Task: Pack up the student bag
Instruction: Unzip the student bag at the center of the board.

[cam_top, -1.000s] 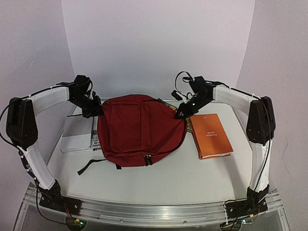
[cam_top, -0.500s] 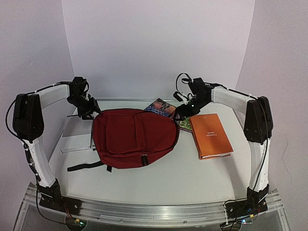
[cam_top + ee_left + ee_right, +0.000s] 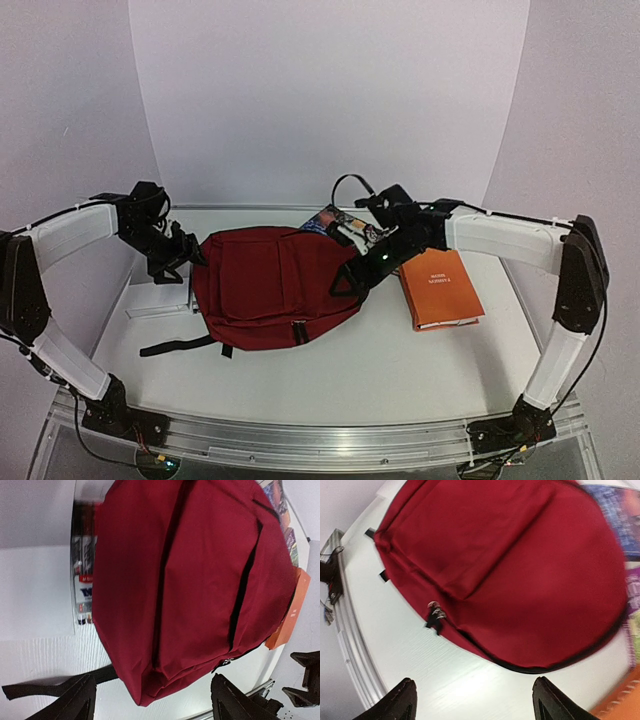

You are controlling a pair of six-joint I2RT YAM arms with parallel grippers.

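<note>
Opening stage, seemingly: student bag [image 3: 275, 285] flat and apparently zipped at mid-counter, left gripper [image 3: 153, 677] and right gripper [image 3: 474, 679] spread wide and empty at its left and right sides. Next, likely: pinch the zip pull [image 3: 435, 612] toward the near edge, open up.

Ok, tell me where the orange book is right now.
In the top view, the orange book lies flat on the table's right side, just right of the student bag, partly under the right arm.

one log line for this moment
student bag flat on table | left gripper open, empty | right gripper open, empty | orange book outside bag
</note>
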